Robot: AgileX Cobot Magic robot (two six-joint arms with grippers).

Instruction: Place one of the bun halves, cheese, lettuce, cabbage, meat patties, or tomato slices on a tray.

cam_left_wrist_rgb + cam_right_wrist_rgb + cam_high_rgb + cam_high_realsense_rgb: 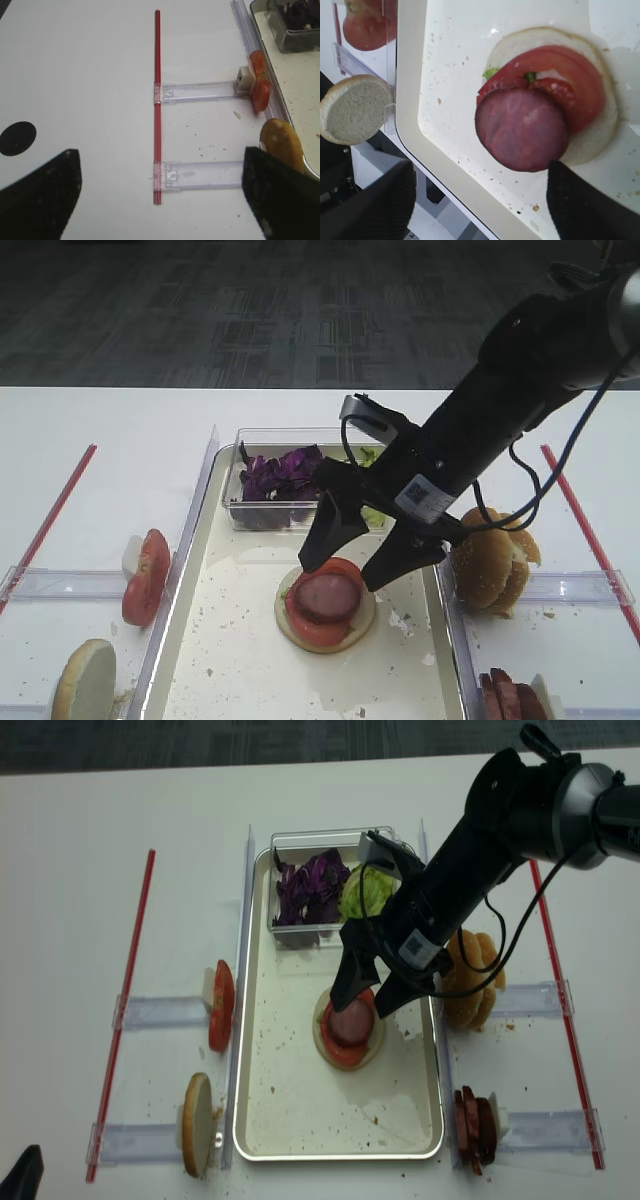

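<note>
I have the right hand (345, 562) poised over the tray (200, 640), its two dark fingers spread wide on either side of the stack and clamping nothing. The meat patty (329, 596) lies flat on top of that stack, face up (being a round disc, it has no long axis to speak of). From the right wrist camera it reads as a smooth, matte, pinkish-brown round with a darker rim, sitting off-centre so that it overhangs the near edge of the layers beneath it. Under it is a tomato slice (570, 80), glossy red and wet-looking, then a scrap of green leaf (491, 73), and at the bottom a pale bun half (600, 135) resting on the tray floor.

The tray is a long rectangle, cream inside with a raised rim, its long axis running away from me toward the clear plastic box (238, 502) at its far end. Crumbs are scattered over its floor. The box holds shredded purple cabbage (283, 473) and crinkly light green lettuce (365, 892) side by side.

Out on the white tabletop (90, 430), left of the tray, another tomato slice (147, 576) stands on edge against a clear holder, and a bun half (84, 680) stands on edge nearer to me. On the right are stacked sesame buns (490, 558) and a row of upright meat slices (510, 695).

The left hand (160, 195) shows only as two dark blurred fingertips, far apart, with a red rod and clear plastic holders on the tabletop between them.
</note>
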